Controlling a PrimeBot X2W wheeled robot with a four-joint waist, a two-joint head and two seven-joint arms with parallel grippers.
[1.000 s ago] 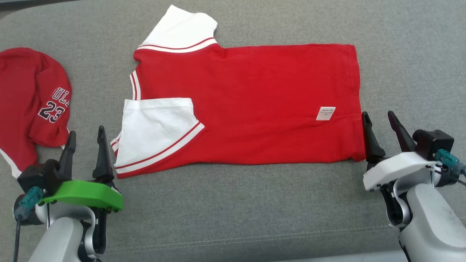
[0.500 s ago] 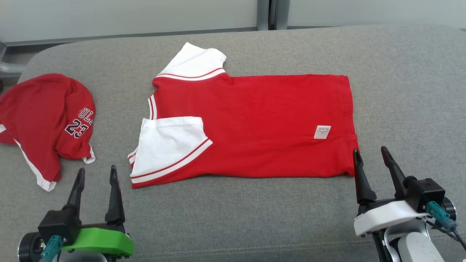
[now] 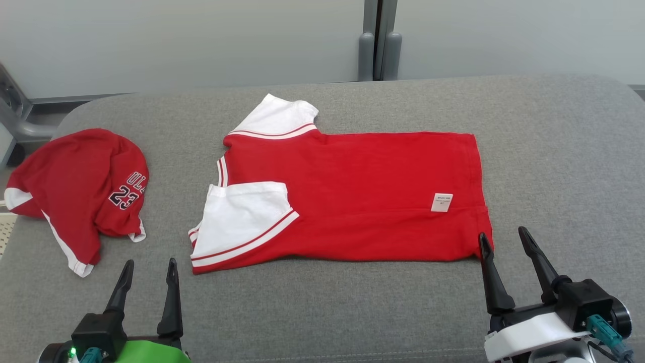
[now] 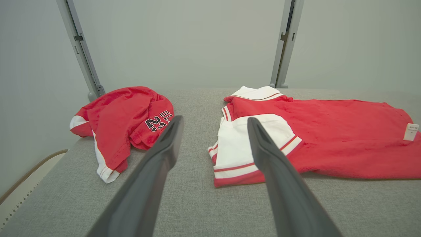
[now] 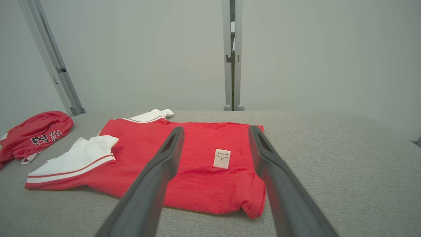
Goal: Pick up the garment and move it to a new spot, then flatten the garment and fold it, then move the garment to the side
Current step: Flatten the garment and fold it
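Observation:
The garment [image 3: 352, 191] is a red shirt with white sleeves, lying flat on the grey cushion, its near long edge folded over and one white sleeve [image 3: 242, 222] turned onto the body. A white label [image 3: 441, 202] shows near its right end. The shirt also appears in the left wrist view [image 4: 329, 141] and right wrist view [image 5: 184, 161]. My left gripper [image 3: 149, 264] hovers open near the front edge, left of the shirt's sleeve corner. My right gripper [image 3: 503, 236] is open just off the shirt's near right corner. Neither holds anything.
A second red garment [image 3: 80, 191] with white trim and the number 23 lies crumpled at the cushion's left end. The grey cushion [image 3: 564, 166] has bare room right of the shirt and along the front. A pale wall with metal posts [image 3: 375, 45] stands behind.
The head camera has tilted up, so the wall behind has come into sight. Both grippers have drawn back toward the front edge and stayed open. The shirt has not moved.

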